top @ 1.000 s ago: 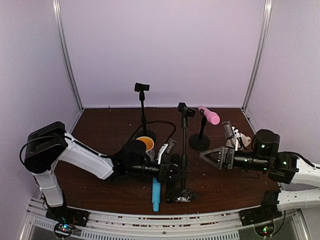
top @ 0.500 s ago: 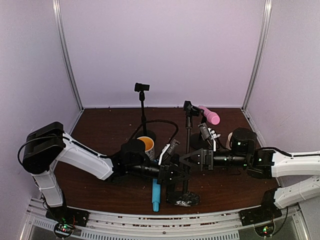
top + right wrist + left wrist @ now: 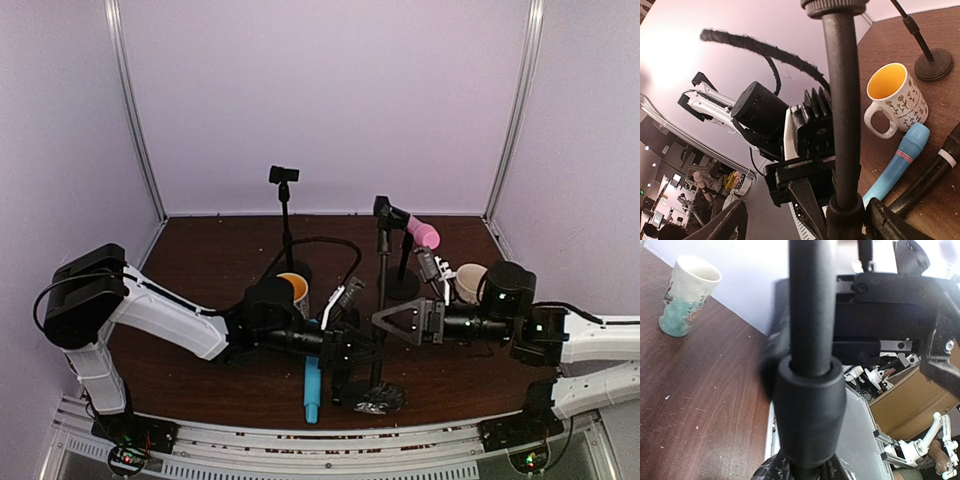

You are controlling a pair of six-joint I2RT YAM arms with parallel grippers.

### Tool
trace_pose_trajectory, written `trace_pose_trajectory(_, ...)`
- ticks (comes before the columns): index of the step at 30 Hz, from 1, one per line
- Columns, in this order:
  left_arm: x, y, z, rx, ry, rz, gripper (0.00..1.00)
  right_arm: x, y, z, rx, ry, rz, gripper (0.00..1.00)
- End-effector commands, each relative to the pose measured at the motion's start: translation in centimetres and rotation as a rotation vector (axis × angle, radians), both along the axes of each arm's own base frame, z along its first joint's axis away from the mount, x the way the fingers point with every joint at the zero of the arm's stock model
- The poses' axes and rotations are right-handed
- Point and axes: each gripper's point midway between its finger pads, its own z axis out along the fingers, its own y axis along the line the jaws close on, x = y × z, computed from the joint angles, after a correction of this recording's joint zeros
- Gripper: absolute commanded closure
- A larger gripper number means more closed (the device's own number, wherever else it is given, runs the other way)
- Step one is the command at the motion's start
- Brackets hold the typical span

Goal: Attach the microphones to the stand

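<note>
Black metal microphone stand [image 3: 383, 270] rises between the released, wide-spread jaws of the right gripper [image 3: 381, 322]. Left gripper [image 3: 354, 345] sits at its lower pole, jaw state indiscernible.

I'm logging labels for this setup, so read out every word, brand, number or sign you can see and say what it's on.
white mug with a yellow inside: a few lines of small print among the flower drawings, too small to read except for "MOM".
green and white mug: only a blurred pattern, no words to read.
Nothing else in any view carries readable text.
</note>
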Motion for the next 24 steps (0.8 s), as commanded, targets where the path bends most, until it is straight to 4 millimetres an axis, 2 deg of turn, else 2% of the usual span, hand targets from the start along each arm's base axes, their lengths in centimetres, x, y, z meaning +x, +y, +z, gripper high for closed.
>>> trace_pose_trajectory(1, 5.0, 0.6, 1.8, -0.031, -0.02, 0.202, 1.0, -2.7, -1.5, 1.1, 0.067, 0.063, 0.058, 0.19)
trace_pose_trajectory(4, 4.8, 0.4, 1.5, -0.019, -0.035, 0.181, 1.0, -2.7, -3.0, 1.4, 0.077, 0.031, 0.015, 0.19)
trace_pose_trajectory(7, 4.3, 0.6, 1.9, -0.033, -0.056, 0.154, 1.0, -1.9, -4.2, 0.5, -0.001, -0.021, -0.033, 0.2)
trace_pose_trajectory(13, 1.4, 1.2, 4.7, -0.141, -0.075, 0.008, 1.0, 0.0, -4.9, 0.6, -0.087, -0.122, -0.062, 0.22)
trace_pose_trajectory(17, 0.4, 1.2, 5.4, -0.149, -0.093, -0.036, 1.0, 1.0, -4.3, 0.9, -0.102, -0.188, -0.068, 0.2)
trace_pose_trajectory(24, -0.4, 0.1, 5.8, -0.155, -0.092, -0.068, 1.0, 1.6, -1.2, 1.9, -0.034, -0.224, 0.012, 0.16)
